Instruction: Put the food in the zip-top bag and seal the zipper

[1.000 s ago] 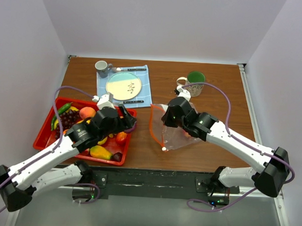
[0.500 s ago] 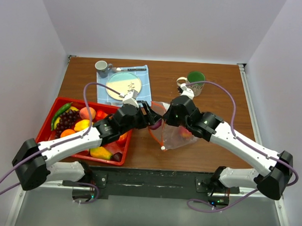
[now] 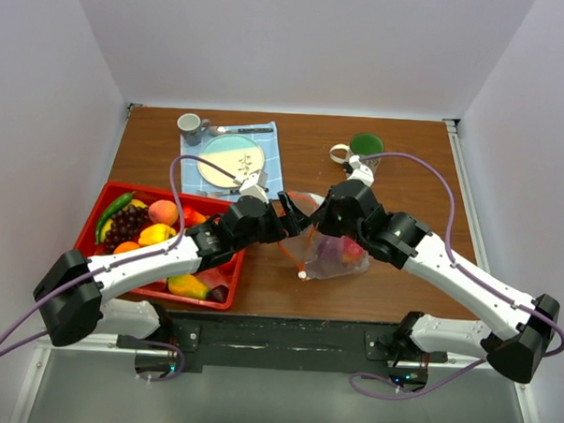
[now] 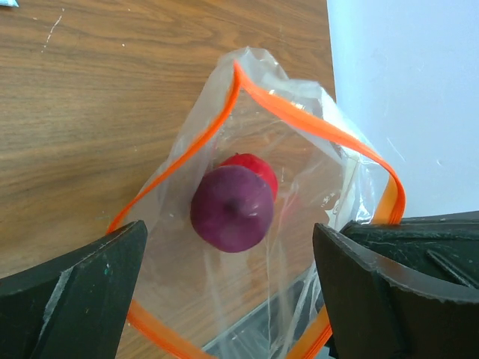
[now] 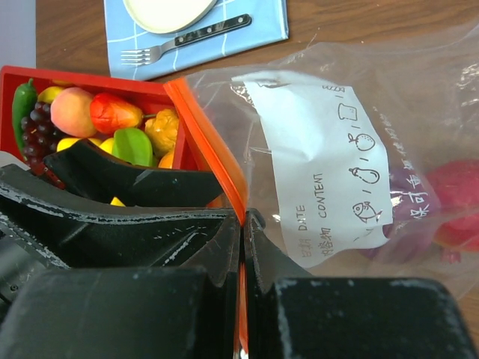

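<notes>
- Left gripper [image 4: 230, 250]: we find its fingers spread wide apart and holding nothing, poised directly over the mouth of the zip-top bag [image 4: 329, 172].
- Right gripper [image 5: 242, 224]: its fingers are pressed together on the zipper [image 5: 213, 142], pinching the rim and holding that side of the mouth up.
- Zipper: the orange strip runs as an open loop in the left wrist view. The two sides stand well apart, so the bag is unsealed.
- Bag position: in the top view it sits on the wooden table [image 3: 405, 179] between the two grippers, just right of the red tray [image 3: 92, 236]. A white label [image 5: 322, 172] with handwriting and small drawings faces the right wrist camera.
- Food inside the bag: we see a purple fruit [image 4: 230, 208] with a red fruit [image 4: 254, 164] touching it from behind, both seen through the open mouth.
- Food outside the bag: the tray holds a peach [image 3: 163, 211], dark grapes [image 3: 124, 225], a green chilli [image 3: 114, 209] and a mango [image 3: 187, 285] among other pieces.
- Other items: a plate [image 3: 231, 161] on a blue cloth [image 3: 270, 173] with a fork [image 5: 150, 52] and a knife [image 5: 213, 30], a grey cup [image 3: 188, 124] at the far left, and a mug [image 3: 364, 145] behind the bag.
</notes>
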Controlling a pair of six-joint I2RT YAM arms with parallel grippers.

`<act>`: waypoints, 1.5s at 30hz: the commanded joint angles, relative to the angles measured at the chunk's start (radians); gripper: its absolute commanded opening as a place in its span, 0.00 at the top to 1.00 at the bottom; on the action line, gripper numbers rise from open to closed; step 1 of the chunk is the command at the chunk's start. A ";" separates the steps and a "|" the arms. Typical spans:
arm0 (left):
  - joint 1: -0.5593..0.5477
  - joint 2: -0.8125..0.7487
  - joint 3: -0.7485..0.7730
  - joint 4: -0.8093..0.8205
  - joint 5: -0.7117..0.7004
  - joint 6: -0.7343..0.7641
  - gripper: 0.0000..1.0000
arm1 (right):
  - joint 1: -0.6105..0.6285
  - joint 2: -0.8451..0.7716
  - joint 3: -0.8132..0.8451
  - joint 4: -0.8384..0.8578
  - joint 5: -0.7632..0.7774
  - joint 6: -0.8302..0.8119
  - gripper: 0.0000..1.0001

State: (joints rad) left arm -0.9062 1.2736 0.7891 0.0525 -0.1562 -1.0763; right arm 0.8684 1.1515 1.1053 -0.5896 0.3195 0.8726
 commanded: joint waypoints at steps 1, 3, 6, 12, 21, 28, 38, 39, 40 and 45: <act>-0.008 -0.051 0.048 0.037 0.020 0.039 0.03 | 0.004 -0.001 0.036 0.016 0.022 0.005 1.00; -0.008 -0.091 0.059 0.011 0.021 0.079 0.06 | 0.004 0.008 0.036 0.004 0.032 -0.004 1.00; -0.008 -0.173 0.078 -0.156 -0.028 0.139 0.12 | 0.003 0.020 0.036 -0.006 0.067 -0.026 1.00; 0.009 -0.384 0.081 -0.582 -0.346 0.070 0.22 | 0.004 0.031 0.027 0.010 0.090 -0.050 1.00; 0.239 -0.330 0.070 -0.859 -0.514 -0.079 0.12 | 0.006 0.010 -0.004 0.033 0.052 -0.058 1.00; 0.302 -0.235 0.012 -0.783 -0.485 -0.076 0.10 | 0.004 -0.019 -0.032 0.030 0.036 -0.058 1.00; 0.357 -0.089 -0.028 -0.643 -0.399 -0.053 0.11 | 0.006 -0.044 -0.048 0.031 0.030 -0.052 1.00; 0.359 -0.082 -0.036 -0.634 -0.396 -0.051 0.11 | 0.004 -0.047 -0.048 0.030 0.030 -0.052 1.00; 0.365 -0.074 -0.039 -0.629 -0.395 -0.053 0.11 | 0.006 -0.047 -0.048 0.030 0.032 -0.052 1.00; 0.378 -0.051 -0.065 -0.586 -0.370 -0.053 0.17 | 0.004 -0.049 -0.047 0.027 0.030 -0.052 1.00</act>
State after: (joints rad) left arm -0.5434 1.2163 0.7422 -0.6086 -0.5327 -1.1252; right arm 0.8696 1.1297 1.0576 -0.5785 0.3485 0.8257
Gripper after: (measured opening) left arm 0.859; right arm 0.012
